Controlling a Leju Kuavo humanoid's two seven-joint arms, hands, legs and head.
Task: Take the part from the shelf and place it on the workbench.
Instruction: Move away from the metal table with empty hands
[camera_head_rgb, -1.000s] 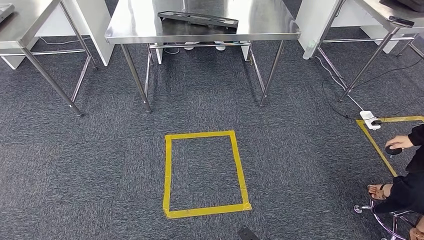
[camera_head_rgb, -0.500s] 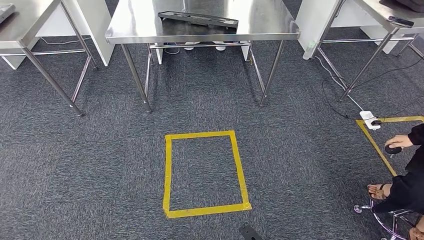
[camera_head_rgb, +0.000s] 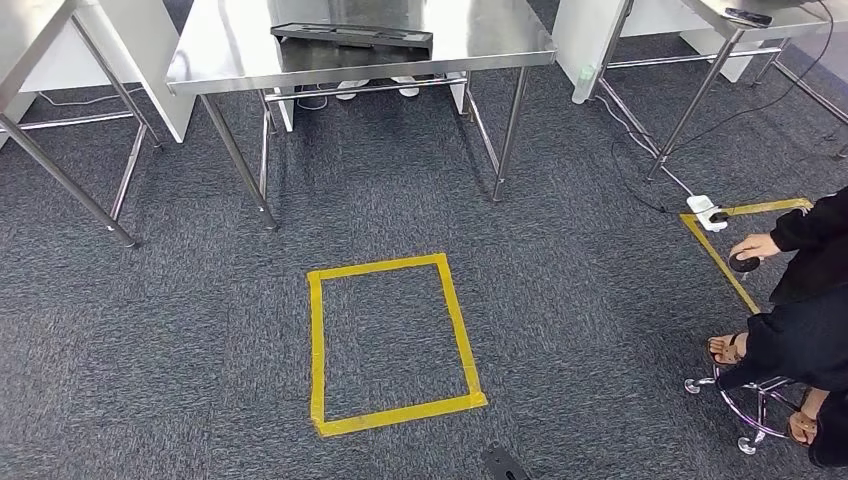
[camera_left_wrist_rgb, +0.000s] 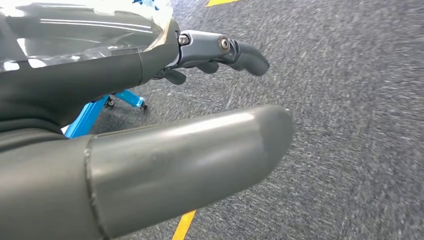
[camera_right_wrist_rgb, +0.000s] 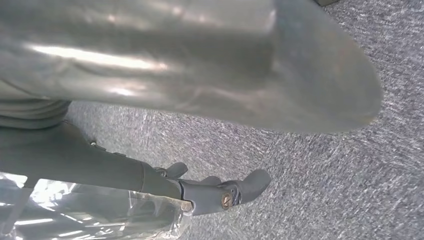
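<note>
A long dark tray-like part (camera_head_rgb: 352, 38) lies on the steel workbench (camera_head_rgb: 490, 45) at the far side of the carpet in the head view. My left hand (camera_left_wrist_rgb: 165, 145) hangs over the grey carpet, thick thumb forward, dark fingers (camera_left_wrist_rgb: 235, 50) spread apart from it, with nothing in its grasp. My right hand (camera_right_wrist_rgb: 200, 75) also hangs above the carpet, its fingers (camera_right_wrist_rgb: 235, 192) held well away from the thumb and holding nothing. Both hands are far from the part.
A yellow tape rectangle (camera_head_rgb: 316, 330) marks the carpet in front of the workbench. More steel tables stand at the left (camera_head_rgb: 70, 180) and right (camera_head_rgb: 700, 100). A person (camera_head_rgb: 805, 330) sits on a stool at the right, near a power strip (camera_head_rgb: 705, 210) and cables. A blue frame (camera_left_wrist_rgb: 90, 117) stands nearby.
The whole head picture has slid left and slightly up, so the camera has moved. The part still lies on the workbench.
</note>
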